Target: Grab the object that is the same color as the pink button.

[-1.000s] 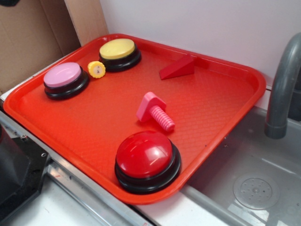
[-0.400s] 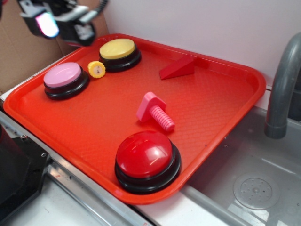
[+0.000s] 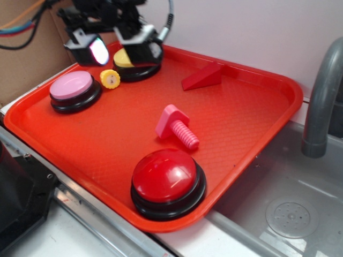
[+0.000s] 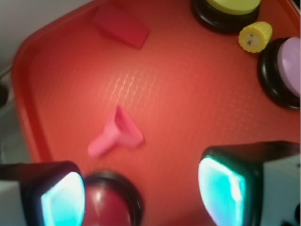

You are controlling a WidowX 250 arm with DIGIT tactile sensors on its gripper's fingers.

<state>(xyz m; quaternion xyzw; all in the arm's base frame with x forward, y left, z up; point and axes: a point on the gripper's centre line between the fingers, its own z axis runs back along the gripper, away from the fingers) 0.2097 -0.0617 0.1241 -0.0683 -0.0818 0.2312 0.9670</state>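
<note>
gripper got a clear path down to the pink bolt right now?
Probably yes. The gripper is open, up over the tray's back corner. The pink bolt lies alone mid-tray, clear of the red button and red wedge.

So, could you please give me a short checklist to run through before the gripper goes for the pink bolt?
1. Target matches pink button: bolt is pink, ok.
2. Gripper open and empty: ok.
3. Gripper over bolt: not ok, it hangs by the yellow button.
4. Bolt free of neighbours: ok, clear of red button and wedge.
5. Bolt seen by wrist camera: ok.
6. Jaws lined up across the shaft: cannot tell.
</note>
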